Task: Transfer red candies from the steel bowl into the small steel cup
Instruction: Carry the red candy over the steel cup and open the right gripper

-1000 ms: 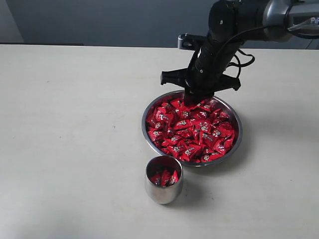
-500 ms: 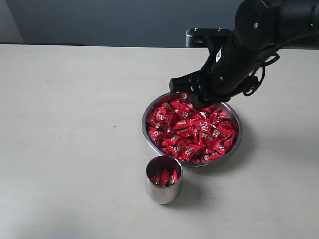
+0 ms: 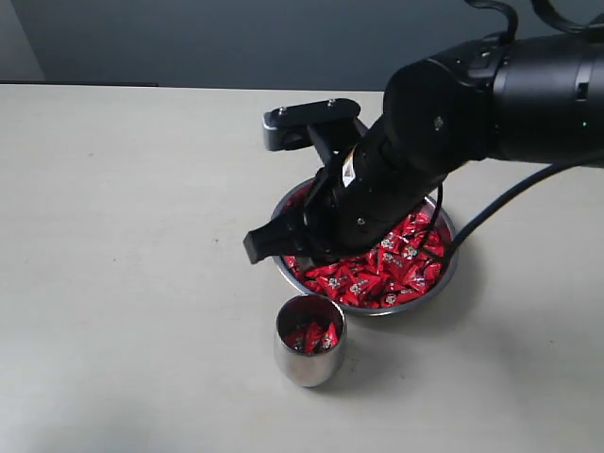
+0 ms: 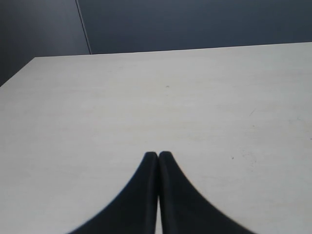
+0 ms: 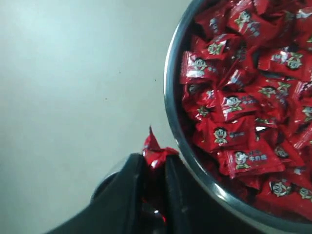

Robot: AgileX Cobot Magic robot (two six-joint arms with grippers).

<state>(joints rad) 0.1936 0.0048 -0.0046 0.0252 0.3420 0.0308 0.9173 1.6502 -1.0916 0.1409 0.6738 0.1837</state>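
The steel bowl (image 3: pixel 451 269) sits right of centre, heaped with red candies (image 3: pixel 396 269). Just in front of it stands the small steel cup (image 3: pixel 309 342) with a few red candies (image 3: pixel 313 337) inside. My right gripper (image 3: pixel 316 253) hangs over the bowl's near-left edge, above and slightly behind the cup. In the right wrist view this gripper (image 5: pixel 155 158) is shut on one red candy (image 5: pixel 155 151), beside the bowl's rim (image 5: pixel 171 97). My left gripper (image 4: pixel 158 155) is shut and empty over bare table; the exterior view does not show it.
The pale tabletop (image 3: pixel 132 236) spreads wide to the left and front of the cup. A dark wall (image 3: pixel 189 38) runs behind the table's far edge. The bulky right arm (image 3: pixel 491 94) covers the bowl's back and left side.
The right gripper rose from the bowl's far edge and swung across the bowl to its near-left side, toward the cup, carrying a candy. Bowl and cup stayed put.
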